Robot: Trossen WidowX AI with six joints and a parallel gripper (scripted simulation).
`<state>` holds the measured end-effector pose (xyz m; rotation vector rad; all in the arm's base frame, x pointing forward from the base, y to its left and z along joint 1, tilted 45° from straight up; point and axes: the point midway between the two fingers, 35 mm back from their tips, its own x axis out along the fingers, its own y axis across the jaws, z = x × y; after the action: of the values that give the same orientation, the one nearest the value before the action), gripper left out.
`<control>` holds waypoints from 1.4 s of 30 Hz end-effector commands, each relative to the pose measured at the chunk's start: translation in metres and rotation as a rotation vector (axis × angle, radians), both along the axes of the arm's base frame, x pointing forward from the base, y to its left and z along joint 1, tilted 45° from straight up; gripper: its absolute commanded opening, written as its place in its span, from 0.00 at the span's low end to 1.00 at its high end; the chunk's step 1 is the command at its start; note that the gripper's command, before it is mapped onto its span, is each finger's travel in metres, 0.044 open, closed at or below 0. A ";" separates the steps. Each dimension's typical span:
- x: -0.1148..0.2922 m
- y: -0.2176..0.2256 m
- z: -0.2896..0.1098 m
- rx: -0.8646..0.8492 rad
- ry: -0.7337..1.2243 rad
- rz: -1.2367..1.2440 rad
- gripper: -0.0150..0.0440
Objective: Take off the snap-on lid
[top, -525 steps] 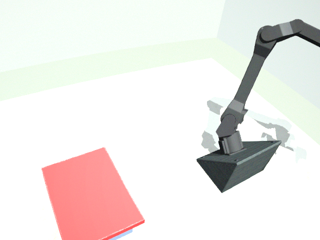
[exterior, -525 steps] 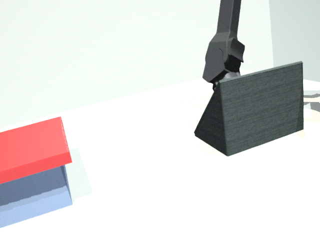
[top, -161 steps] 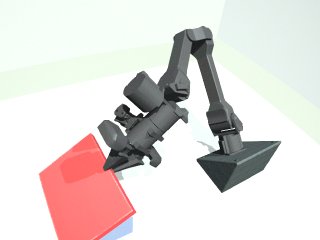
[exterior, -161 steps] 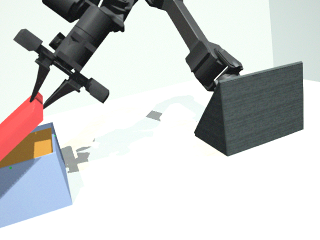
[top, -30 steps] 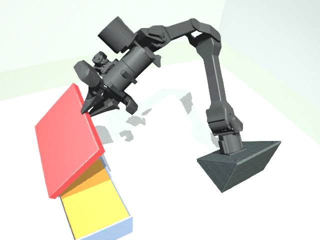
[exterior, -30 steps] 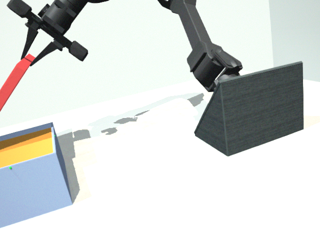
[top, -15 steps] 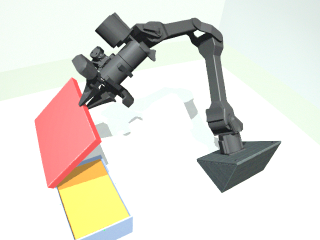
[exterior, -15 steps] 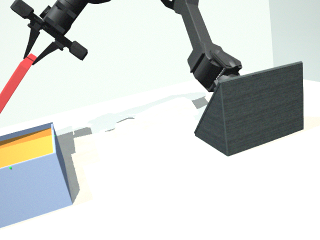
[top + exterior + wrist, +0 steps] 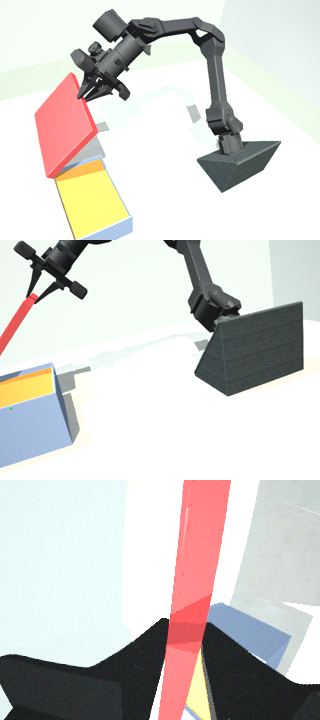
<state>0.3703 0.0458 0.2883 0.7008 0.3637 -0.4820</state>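
We have the red snap-on lid [image 9: 63,121] pinched by its upper edge in the gripper [image 9: 82,97], whose dark fingers [image 9: 31,283] are closed narrowly on the thin panel, one on each face. In the exterior view the gripper [image 9: 32,298] sits high above the table [image 9: 155,426], and the lid [image 9: 15,322] hangs from it as a slanted red bar that runs down and off the left edge of the picture. The lid is steeply tilted, clear of the table and off the storage box.

The pale blue storage box [image 9: 113,228] stands open on the table [image 9: 165,214], its yellow interior showing, with a band of shade along the end nearest the lid. From the top view the lid's lowest corner overlaps the box's far rim; we cannot tell from that view alone whether they touch, and the exterior view cuts off the lid's lower end.

In the wrist view the lid [image 9: 196,574] runs edge-on between the two fingers, with a corner of the box [image 9: 250,634] just beside it. The arm's dark wedge-shaped base [image 9: 240,165] sits well apart from the box.
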 end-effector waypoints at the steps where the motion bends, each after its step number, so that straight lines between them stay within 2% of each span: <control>1: 0.000 -0.003 0.012 0.009 -0.015 0.012 0.25; 42: 0.002 -0.058 0.067 0.006 -0.018 0.012 0.25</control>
<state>0.3715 -0.0136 0.3503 0.7055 0.3534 -0.4809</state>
